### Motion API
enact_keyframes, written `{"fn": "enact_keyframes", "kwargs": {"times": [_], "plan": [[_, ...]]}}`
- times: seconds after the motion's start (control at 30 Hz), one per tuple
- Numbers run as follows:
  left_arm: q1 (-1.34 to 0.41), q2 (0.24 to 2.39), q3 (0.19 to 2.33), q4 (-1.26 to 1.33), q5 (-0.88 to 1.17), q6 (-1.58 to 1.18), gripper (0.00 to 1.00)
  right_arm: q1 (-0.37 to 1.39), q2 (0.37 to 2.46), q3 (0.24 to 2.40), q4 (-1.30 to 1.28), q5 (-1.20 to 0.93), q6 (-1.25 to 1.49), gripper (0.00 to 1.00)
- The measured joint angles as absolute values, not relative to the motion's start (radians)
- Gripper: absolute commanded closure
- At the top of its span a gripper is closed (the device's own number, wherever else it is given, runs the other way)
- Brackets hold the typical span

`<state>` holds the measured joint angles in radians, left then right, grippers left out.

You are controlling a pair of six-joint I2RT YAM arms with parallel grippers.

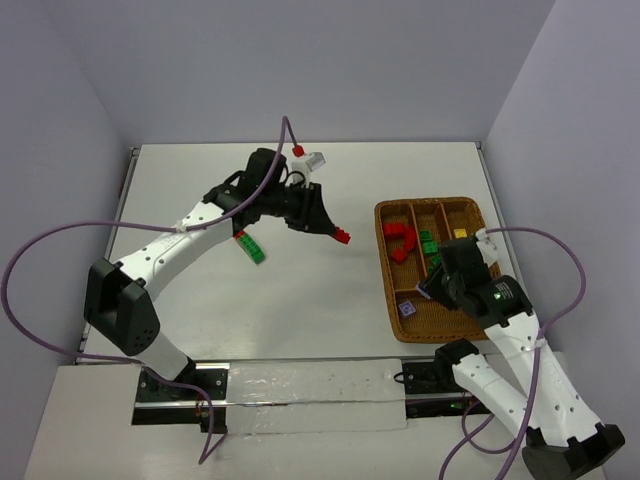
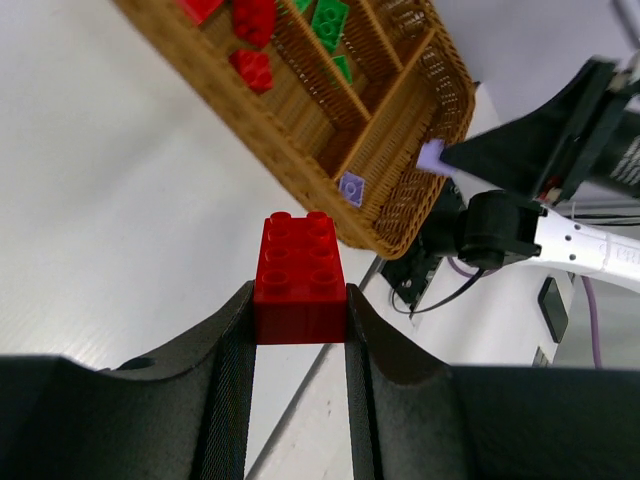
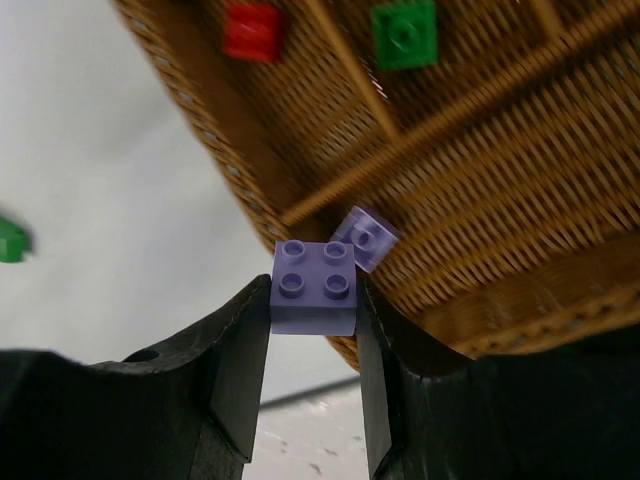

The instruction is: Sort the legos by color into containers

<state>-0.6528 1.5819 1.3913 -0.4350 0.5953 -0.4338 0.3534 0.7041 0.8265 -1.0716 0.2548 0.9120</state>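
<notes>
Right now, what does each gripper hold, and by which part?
The left gripper pinches a red brick by its side walls; the right gripper a purple brick likewise.

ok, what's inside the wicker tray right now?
Red legos in the left compartment, green legos in the middle, a yellow one on the right, a purple brick in the near section. The right arm covers the near right corner of the tray.
</notes>
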Motion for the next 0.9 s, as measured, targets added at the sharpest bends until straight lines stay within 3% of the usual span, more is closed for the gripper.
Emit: {"fn": "enact_keyframes", "kwargs": {"times": [0.07, 0.23, 0.3, 0.67, 0.9], "plan": [[-0.676, 1.609, 1.424, -0.435, 0.595, -0.437, 1.00, 0.353, 0.682, 0.806, -1.129, 0.255, 0.932, 0.79], [-0.714, 1.680, 1.501, -0.438, 0.595, -0.454, 1.00, 0.353, 0.672, 0.775, -1.207, 0.257, 0.969, 0.43], [-0.720, 1.710, 1.536, -0.441, 0.595, -0.464, 1.00, 0.353, 0.677, 0.765, -1.220, 0.259, 0.979, 0.38], [-0.749, 1.810, 1.686, -0.446, 0.584, -0.512, 1.00, 0.353, 0.700, 0.757, -1.225, 0.293, 0.980, 0.32], [-0.811, 1.978, 1.770, -0.376, 0.582, -0.605, 1.00, 0.353, 0.726, 0.921, -1.215, 0.380, 0.948, 0.31]]}}
